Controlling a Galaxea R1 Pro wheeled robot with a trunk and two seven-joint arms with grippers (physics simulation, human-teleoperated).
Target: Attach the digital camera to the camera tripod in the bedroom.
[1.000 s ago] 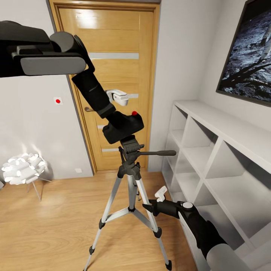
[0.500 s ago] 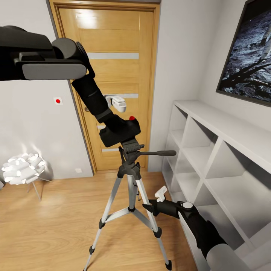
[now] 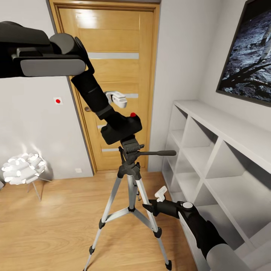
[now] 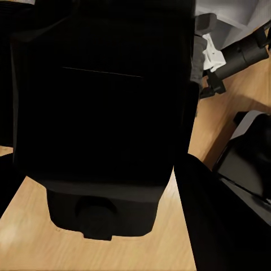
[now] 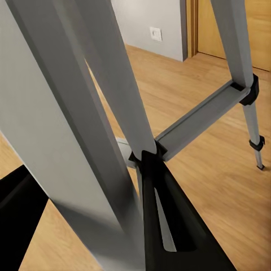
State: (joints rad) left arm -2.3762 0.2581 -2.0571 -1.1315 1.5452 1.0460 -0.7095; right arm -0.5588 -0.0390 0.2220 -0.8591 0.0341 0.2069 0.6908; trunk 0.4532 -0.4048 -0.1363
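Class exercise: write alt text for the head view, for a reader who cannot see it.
The left gripper holds the black digital camera just above the camera tripod before an orange wooden door. The right gripper holds a tripod leg low down, near white cubby shelving.

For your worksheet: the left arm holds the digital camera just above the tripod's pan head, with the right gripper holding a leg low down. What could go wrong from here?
1. The digital camera sits tilted over the pan head, so it may land crooked and fail to attach.
2. Pressing down off-centre could tip the camera tripod, which the right gripper holds by one leg.
3. The right gripper has a leg between its fingers, so a small move could knock it.
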